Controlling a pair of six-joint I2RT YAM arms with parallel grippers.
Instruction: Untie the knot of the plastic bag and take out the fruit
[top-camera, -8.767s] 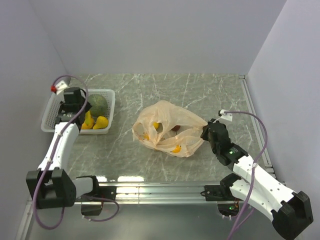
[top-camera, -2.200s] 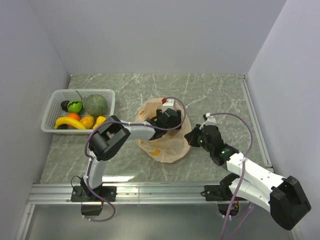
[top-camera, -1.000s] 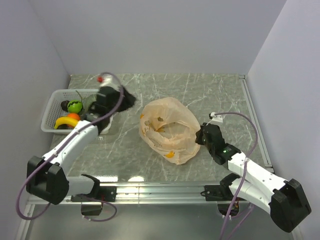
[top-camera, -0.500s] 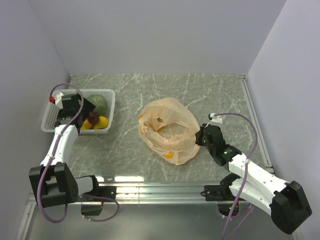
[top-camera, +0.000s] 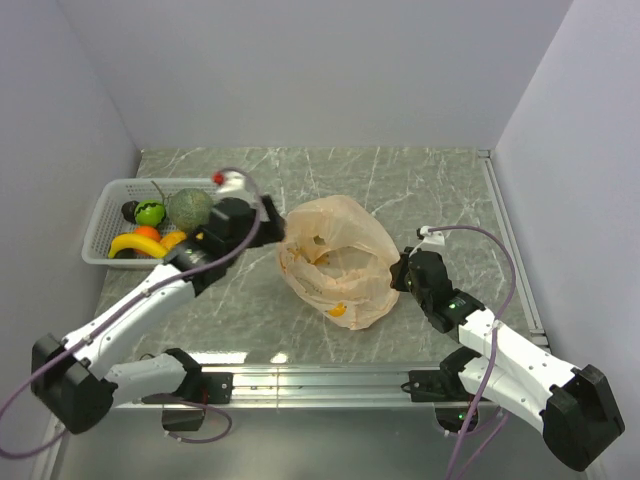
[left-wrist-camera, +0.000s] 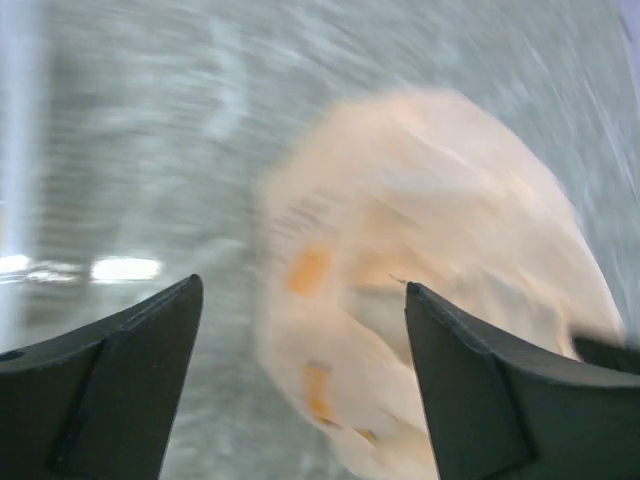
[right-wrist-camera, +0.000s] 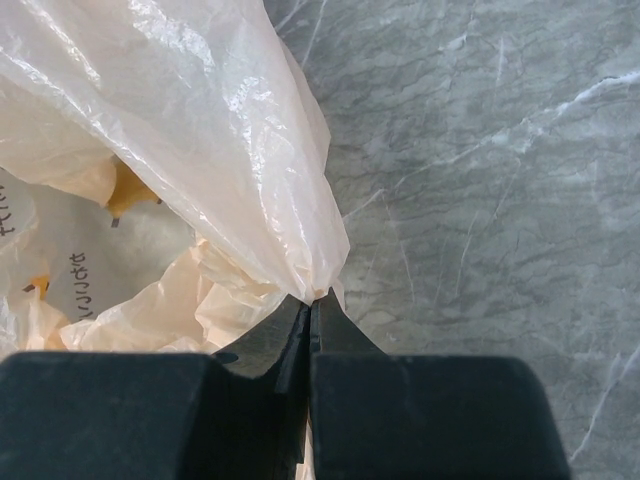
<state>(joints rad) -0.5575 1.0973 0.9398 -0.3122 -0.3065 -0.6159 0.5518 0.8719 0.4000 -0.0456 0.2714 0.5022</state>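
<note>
Right gripper (right-wrist-camera: 312, 300) is clamped on a pinch of film at the right edge of the plastic bag (top-camera: 340, 255), jaws fully together. Left gripper (left-wrist-camera: 300, 290) is spread wide and empty, just beside the bag's left edge; wrist view blurred. Bag sits mid-table (top-camera: 430, 190), mouth gaping, empty, with an orange-yellow print on the film at the near side. White basket (top-camera: 105, 195), far left, holds banana (top-camera: 133, 246), orange (top-camera: 148, 232), melon (top-camera: 188, 207), green fruit (top-camera: 150, 213).

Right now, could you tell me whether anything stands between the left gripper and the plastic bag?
Nothing visible does. The left gripper has its jaws open facing the plastic bag, with only table surface showing between them. The right gripper pinches the bag's opposite edge, off that path.
</note>
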